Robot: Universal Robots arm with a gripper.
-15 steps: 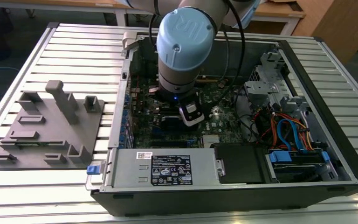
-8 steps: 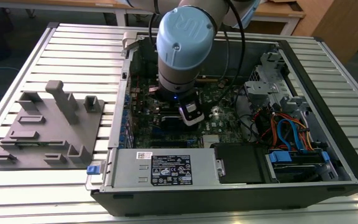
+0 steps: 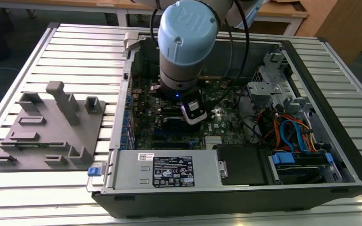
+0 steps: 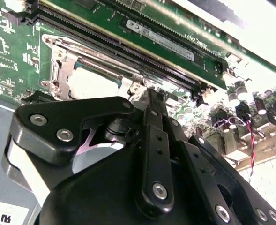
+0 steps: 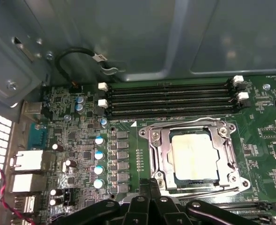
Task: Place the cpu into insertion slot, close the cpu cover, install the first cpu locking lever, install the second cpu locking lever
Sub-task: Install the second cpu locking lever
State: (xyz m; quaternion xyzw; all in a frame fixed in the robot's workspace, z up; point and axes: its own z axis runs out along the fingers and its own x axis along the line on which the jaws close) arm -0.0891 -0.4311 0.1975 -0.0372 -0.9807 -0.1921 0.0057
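The cpu (image 5: 194, 157) lies flat in the insertion slot (image 5: 167, 159) on the green board, its pale metal top showing through the window of the cpu cover (image 5: 157, 145), which lies down over it. In the second wrist view the cpu (image 4: 91, 84) and the cpu cover (image 4: 58, 58) sit just beyond my gripper (image 4: 149, 96). My gripper (image 5: 150, 183) is shut, its tips together at the corner of the socket, with nothing seen between them. A thin wire lever (image 5: 208, 190) runs along the socket's near side. In the exterior view the gripper (image 3: 192, 115) hangs low over the board inside the case.
Long black memory slots (image 5: 170, 98) run beside the socket, with capacitors (image 5: 99, 154) and rear ports (image 5: 27, 161) close by. The case walls (image 3: 307, 70) surround the board. A grey fixture plate (image 3: 49, 132) lies outside at the exterior view's left; cables (image 3: 294, 132) crowd the right.
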